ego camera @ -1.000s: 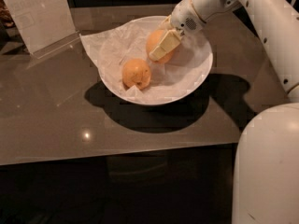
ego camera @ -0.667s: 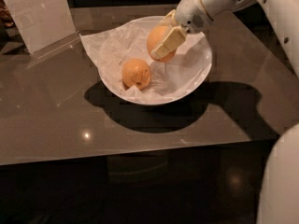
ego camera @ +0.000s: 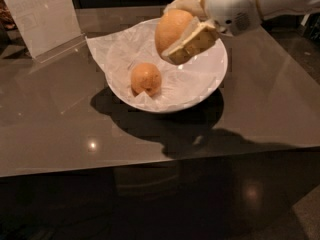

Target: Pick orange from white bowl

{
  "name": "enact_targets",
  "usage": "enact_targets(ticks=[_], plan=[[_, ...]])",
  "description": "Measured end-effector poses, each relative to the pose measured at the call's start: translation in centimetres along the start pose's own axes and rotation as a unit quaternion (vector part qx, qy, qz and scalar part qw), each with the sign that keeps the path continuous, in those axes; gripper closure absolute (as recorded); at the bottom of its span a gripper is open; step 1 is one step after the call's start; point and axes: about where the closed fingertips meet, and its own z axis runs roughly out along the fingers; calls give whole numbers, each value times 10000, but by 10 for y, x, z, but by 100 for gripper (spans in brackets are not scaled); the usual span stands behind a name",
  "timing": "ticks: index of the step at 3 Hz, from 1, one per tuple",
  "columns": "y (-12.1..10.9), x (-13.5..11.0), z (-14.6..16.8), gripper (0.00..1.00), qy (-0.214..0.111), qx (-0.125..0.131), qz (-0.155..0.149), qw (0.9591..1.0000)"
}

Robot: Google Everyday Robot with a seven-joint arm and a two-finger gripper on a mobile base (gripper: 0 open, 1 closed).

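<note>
My gripper (ego camera: 181, 28) is shut on the smooth pale orange (ego camera: 170, 30) and holds it in the air above the white bowl (ego camera: 210, 79), over its far right part. The white arm comes in from the upper right. The bowl stands on the glossy brown table and is lined with crumpled white paper (ego camera: 107, 49). A second, darker mottled orange (ego camera: 146, 78) lies in the bowl at its left, below and left of the gripper.
A clear acrylic sign holder with a white sheet (ego camera: 42, 16) stands at the table's back left. The table's front edge (ego camera: 150, 166) runs across the lower middle, with dark floor below.
The gripper has risen with the pale orange, lifting it out of the bowl. The mottled orange has stayed in place.
</note>
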Motion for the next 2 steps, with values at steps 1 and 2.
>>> enact_targets(ticks=[1,2], plan=[[22,30,-13,100,163,27,264,9995],[22,30,-13,100,164,27,264,9995]])
